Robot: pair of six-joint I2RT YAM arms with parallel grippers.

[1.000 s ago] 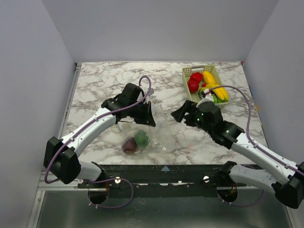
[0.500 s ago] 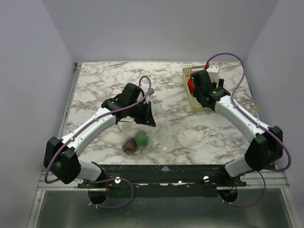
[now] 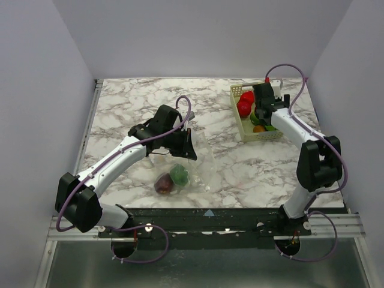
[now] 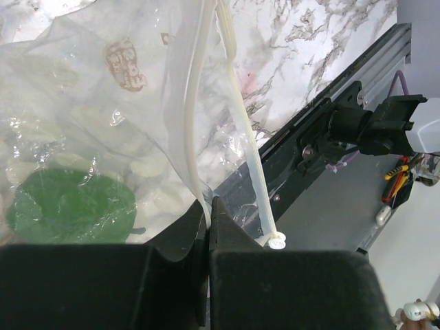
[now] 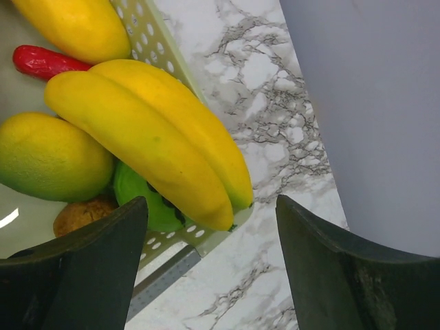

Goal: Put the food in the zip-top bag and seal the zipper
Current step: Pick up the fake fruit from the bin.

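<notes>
Clamped tight on the zipper (image 4: 194, 124) at its tips, the left gripper (image 4: 208, 210) has that pale strip running straight ahead and the zip-top bag (image 4: 103, 82), green food (image 4: 65, 206) inside, just beside it, while the right gripper (image 5: 210, 206), jaws wide apart and empty, hangs over bananas (image 5: 144, 130) lying slantwise in the basket (image 5: 157, 41).

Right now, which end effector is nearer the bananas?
Right. The right end effector hangs open over the bananas; the left end effector is far off, clamping the zip-top bag.
</notes>
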